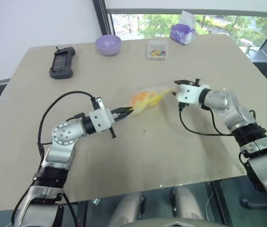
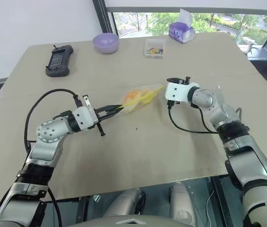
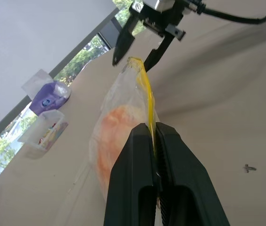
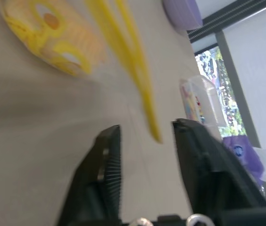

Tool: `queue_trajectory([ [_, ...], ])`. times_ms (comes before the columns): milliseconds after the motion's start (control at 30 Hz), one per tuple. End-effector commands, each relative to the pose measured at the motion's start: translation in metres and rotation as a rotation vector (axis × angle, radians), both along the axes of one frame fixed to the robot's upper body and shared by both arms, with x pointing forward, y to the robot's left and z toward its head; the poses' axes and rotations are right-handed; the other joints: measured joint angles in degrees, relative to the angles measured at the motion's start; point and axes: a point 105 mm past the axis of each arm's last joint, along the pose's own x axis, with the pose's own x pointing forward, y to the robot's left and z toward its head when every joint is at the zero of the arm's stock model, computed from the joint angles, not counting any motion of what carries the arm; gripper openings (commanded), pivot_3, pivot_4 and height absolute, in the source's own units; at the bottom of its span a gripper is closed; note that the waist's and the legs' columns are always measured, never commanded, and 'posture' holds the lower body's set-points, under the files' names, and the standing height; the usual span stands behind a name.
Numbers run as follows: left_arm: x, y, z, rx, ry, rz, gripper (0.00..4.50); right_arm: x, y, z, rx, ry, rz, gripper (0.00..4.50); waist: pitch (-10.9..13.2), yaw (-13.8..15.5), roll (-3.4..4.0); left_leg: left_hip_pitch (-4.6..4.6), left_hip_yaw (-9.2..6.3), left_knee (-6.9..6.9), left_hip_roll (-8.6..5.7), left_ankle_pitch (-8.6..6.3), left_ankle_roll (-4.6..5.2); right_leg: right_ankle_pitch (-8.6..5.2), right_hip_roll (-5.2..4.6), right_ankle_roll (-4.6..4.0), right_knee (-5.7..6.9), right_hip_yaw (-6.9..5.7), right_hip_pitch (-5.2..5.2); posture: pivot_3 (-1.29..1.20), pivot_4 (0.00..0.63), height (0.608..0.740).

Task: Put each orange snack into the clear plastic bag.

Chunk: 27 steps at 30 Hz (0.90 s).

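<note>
Two grippers hold and reach for a snack bag above a beige table.

The left gripper (image 3: 154,136) is pinched tight on the yellow zip strip of the bag (image 3: 119,122), which hangs lifted over the table (image 1: 171,156) middle with orange snacks (image 4: 53,35) inside. The right gripper (image 4: 145,141), fingers spread, sits just at the strip's free end. The bag looks light, soft and slippery; the stiffer zip strip seems the surest place to grip.

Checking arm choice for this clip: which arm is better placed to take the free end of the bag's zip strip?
Right. Its open tool sits at the far end of the yellow zip strip, jaws either side, while the left tool is shut on the clear plastic bag.
</note>
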Motion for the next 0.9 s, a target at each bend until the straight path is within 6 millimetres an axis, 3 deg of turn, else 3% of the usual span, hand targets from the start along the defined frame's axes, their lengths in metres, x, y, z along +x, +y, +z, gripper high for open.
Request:
queue_trajectory([
  [33, -0.003, 0.003, 0.012, -0.009, -0.052, 0.013, 0.00, -0.001, 0.008, 0.019, 0.006, -0.064, 0.063, 0.22, 0.01, 0.00, 0.01, 0.00, 0.00, 0.00, 0.00, 0.00, 0.00, 0.00, 0.00, 0.00, 0.00, 0.00, -0.01, 0.00, 0.150, 0.740],
  [67, -0.002, 0.003, 0.014, -0.016, -0.054, 0.017, 0.00, -0.003, 0.008, 0.020, 0.011, -0.052, 0.080, 0.03, 0.01, 0.03, 0.01, -0.01, -0.01, 0.00, 0.00, 0.00, 0.00, 0.00, 0.00, 0.00, 0.00, 0.00, -0.02, 0.00, 0.150, 0.740],
  [167, 0.003, 0.004, 0.021, -0.048, -0.058, 0.030, 0.00, -0.006, 0.003, 0.030, 0.034, -0.054, 0.093, 0.03, 0.01, 0.07, 0.01, -0.01, -0.03, 0.00, 0.00, 0.00, 0.00, 0.00, 0.01, 0.00, 0.00, -0.02, -0.02, 0.00, 0.150, 0.740],
  [400, 0.037, 0.019, 0.065, -0.284, -0.016, 0.144, 0.00, -0.031, -0.042, 0.098, 0.086, -0.136, 0.020, 0.03, 0.03, 0.19, 0.03, -0.13, -0.11, 0.06, -0.01, 0.00, 0.00, 0.00, 0.00, 0.00, 0.00, -0.09, -0.09, 0.00, 0.150, 0.740],
  [500, 0.052, 0.014, 0.058, -0.259, 0.074, 0.150, 0.00, -0.032, -0.059, 0.091, 0.061, -0.084, -0.050, 0.03, 0.02, 0.39, 0.01, -0.17, -0.15, 0.08, -0.03, 0.00, 0.00, 0.00, -0.03, 0.00, -0.01, -0.14, -0.08, 0.00, 0.150, 0.740],
  [600, 0.076, -0.002, 0.054, -0.178, 0.050, 0.174, 0.00, -0.020, -0.077, 0.092, 0.065, -0.130, -0.159, 0.03, 0.02, 0.45, -0.01, -0.07, -0.11, 0.11, -0.05, 0.00, 0.00, 0.00, -0.03, 0.01, 0.01, -0.12, 0.04, 0.00, 0.150, 0.740],
  [667, 0.087, -0.011, 0.065, -0.179, -0.008, 0.187, 0.00, -0.013, -0.084, 0.101, 0.083, -0.194, -0.207, 0.03, 0.03, 0.56, -0.03, -0.07, -0.08, 0.17, -0.09, 0.00, 0.01, 0.01, -0.04, 0.01, 0.08, -0.11, 0.03, 0.00, 0.150, 0.740],
  [733, 0.093, -0.016, 0.090, -0.236, -0.109, 0.190, 0.00, -0.016, -0.086, 0.109, 0.078, -0.263, -0.214, 0.03, 0.05, 0.45, -0.05, -0.12, -0.08, 0.22, -0.09, 0.01, 0.00, 0.01, -0.05, 0.01, 0.12, -0.11, -0.04, 0.00, 0.150, 0.740],
  [800, 0.084, -0.017, 0.087, -0.203, -0.155, 0.137, 0.00, -0.030, -0.081, 0.097, 0.082, -0.241, -0.171, 0.03, 0.04, 0.08, -0.05, -0.22, -0.06, 0.17, -0.07, 0.00, 0.00, 0.01, -0.07, 0.01, 0.11, -0.08, -0.19, 0.00, 0.150, 0.740],
  [900, 0.060, -0.014, 0.043, -0.070, -0.125, 0.046, 0.00, -0.062, -0.061, 0.048, 0.095, -0.089, -0.085, 0.03, -0.24, -0.25, 0.05, -0.20, -0.08, 0.07, 0.01, 0.00, -0.01, -0.01, -0.14, 0.01, -0.05, -0.14, -0.28, 0.00, 0.150, 0.740],
])
